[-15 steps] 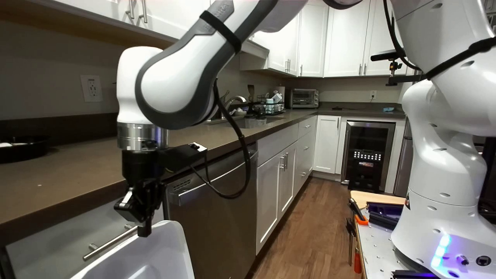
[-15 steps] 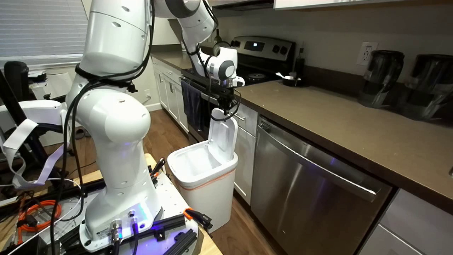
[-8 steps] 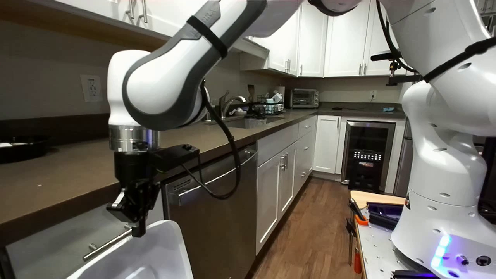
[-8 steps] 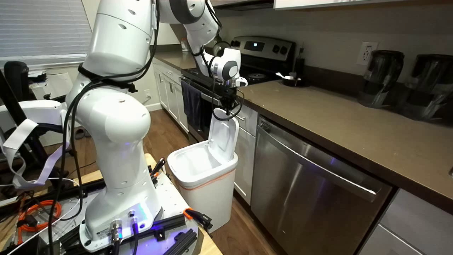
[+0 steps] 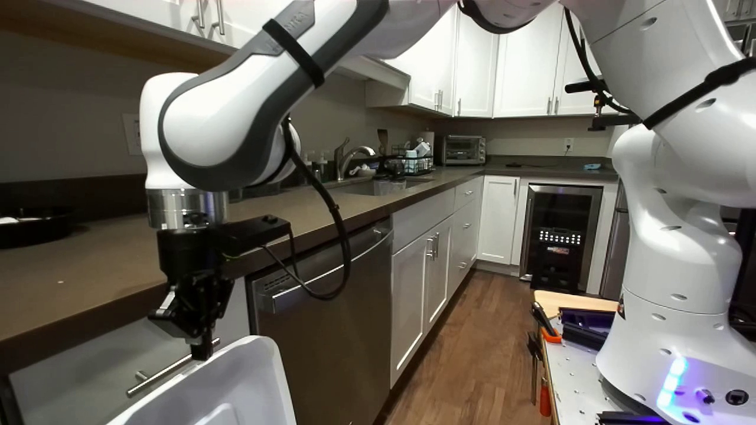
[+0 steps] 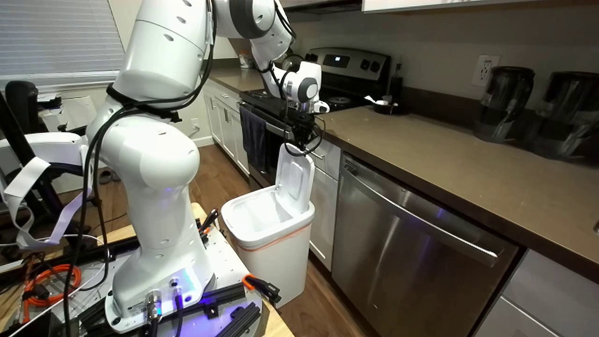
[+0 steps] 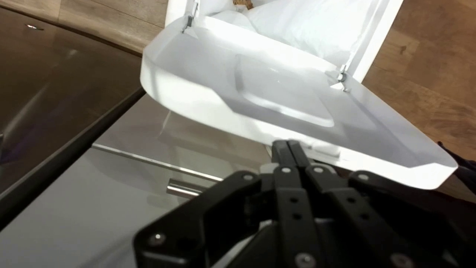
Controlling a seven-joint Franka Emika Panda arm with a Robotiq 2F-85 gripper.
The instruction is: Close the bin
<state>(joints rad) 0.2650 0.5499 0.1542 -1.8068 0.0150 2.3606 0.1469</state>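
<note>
The bin [image 6: 276,262] is a free-standing white plastic bin with a rounded rectangular rim. Its hinged lid [image 6: 297,182] stands open, nearly upright, on the side nearest the cabinets. The lid also shows in an exterior view [image 5: 248,378] and the wrist view [image 7: 208,96], where a white liner [image 7: 305,26] shows inside the bin. My gripper [image 5: 202,351] points down at the lid's free top edge, on the cabinet side. In the wrist view the fingertips [image 7: 288,145] are together with nothing between them and overlap that edge. I cannot tell whether they touch the lid.
A drawer with a silver bar handle [image 5: 171,369] is close behind the lid. The brown countertop [image 6: 421,150] overhangs beside the gripper. A stainless dishwasher [image 6: 412,252] and a stove [image 6: 346,79] flank the drawer cabinet. The robot's table [image 6: 229,262] is beside the bin.
The gripper has moved slightly sideways at the lid's top edge toward the cabinet drawer, staying at about the same height. The lid and bin have not visibly moved.
</note>
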